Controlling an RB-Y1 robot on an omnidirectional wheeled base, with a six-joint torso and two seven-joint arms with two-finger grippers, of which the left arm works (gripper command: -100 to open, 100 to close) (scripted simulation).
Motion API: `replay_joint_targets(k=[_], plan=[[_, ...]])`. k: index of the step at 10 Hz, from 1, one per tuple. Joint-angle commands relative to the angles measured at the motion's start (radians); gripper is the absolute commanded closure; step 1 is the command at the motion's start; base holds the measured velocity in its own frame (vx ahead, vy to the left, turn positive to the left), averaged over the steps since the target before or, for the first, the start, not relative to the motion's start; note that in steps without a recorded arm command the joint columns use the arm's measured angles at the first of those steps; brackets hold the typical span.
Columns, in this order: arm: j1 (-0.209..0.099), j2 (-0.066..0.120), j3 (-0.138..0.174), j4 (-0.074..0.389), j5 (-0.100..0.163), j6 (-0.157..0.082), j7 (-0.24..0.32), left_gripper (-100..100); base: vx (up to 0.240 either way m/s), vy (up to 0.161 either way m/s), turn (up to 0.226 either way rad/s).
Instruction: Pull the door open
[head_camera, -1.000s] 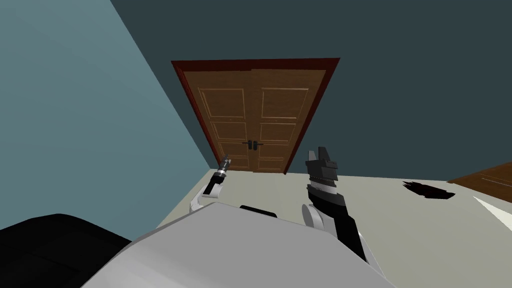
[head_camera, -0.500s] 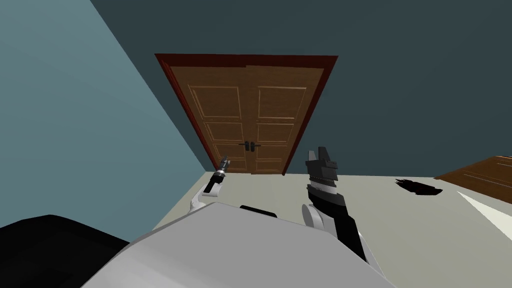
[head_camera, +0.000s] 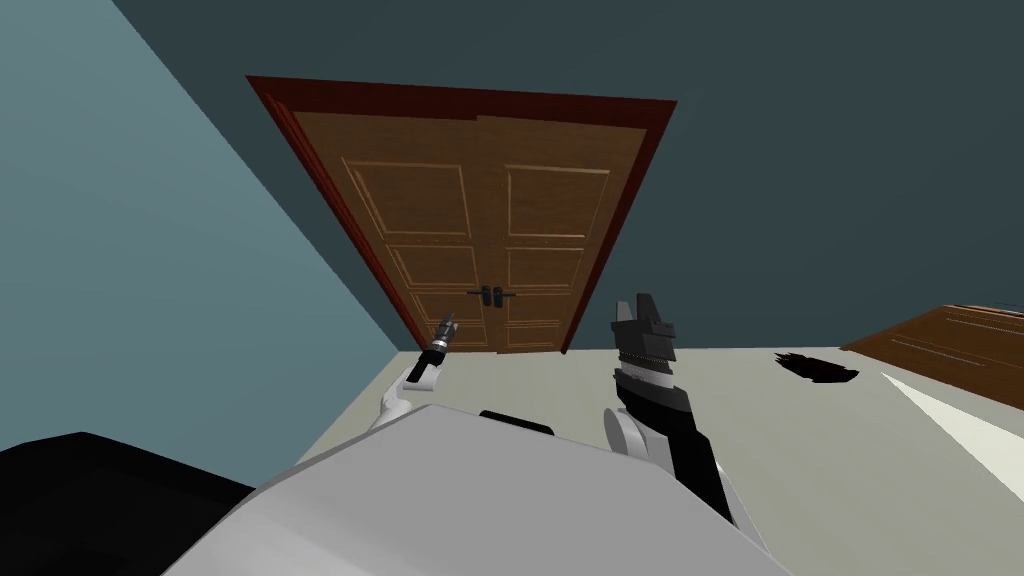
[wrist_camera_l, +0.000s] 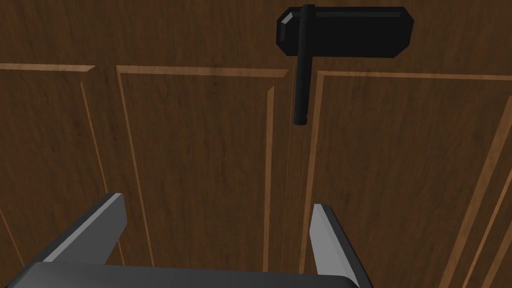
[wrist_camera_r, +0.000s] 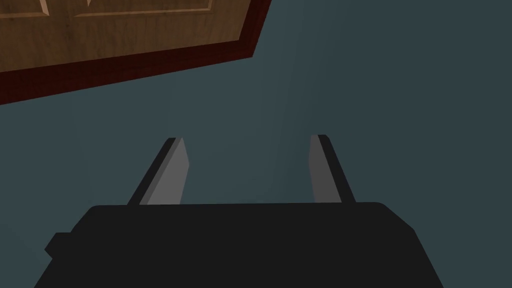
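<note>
Brown panelled wooden double door (head_camera: 480, 230) is standing shut at twelve o'clock. Left gripper (wrist_camera_l: 218, 202) is hovering, fingers spread and empty, with the black lever handle (wrist_camera_l: 301, 75) at its two o'clock. Right gripper (wrist_camera_r: 247, 139) is hanging spread too, facing the dark teal wall (wrist_camera_r: 350, 75).

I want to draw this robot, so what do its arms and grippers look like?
The left gripper and right gripper each have two thin, light grey, blade-like fingers on a dark box. The right forearm is black with a grey ribbed band; the left arm is white, turning dark near the hand.
</note>
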Motion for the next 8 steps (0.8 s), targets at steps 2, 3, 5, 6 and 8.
replay_joint_targets(k=[2,3,5,6,8], plan=[[-0.025,0.017,0.010,0.062,0.013,-0.001,0.016,-100,0.149,-0.016,-0.059],[-0.031,0.022,0.012,0.077,0.016,0.000,0.020,-100,0.153,-0.039,-0.060],[-0.043,0.030,0.017,0.105,0.022,0.001,0.027,-100,0.113,-0.010,-0.041],[-0.053,0.038,0.021,0.131,0.028,0.001,0.034,-100,0.131,-0.012,-0.056],[-0.073,0.051,0.029,0.178,0.038,0.002,0.046,-100,0.173,-0.024,-0.080]])
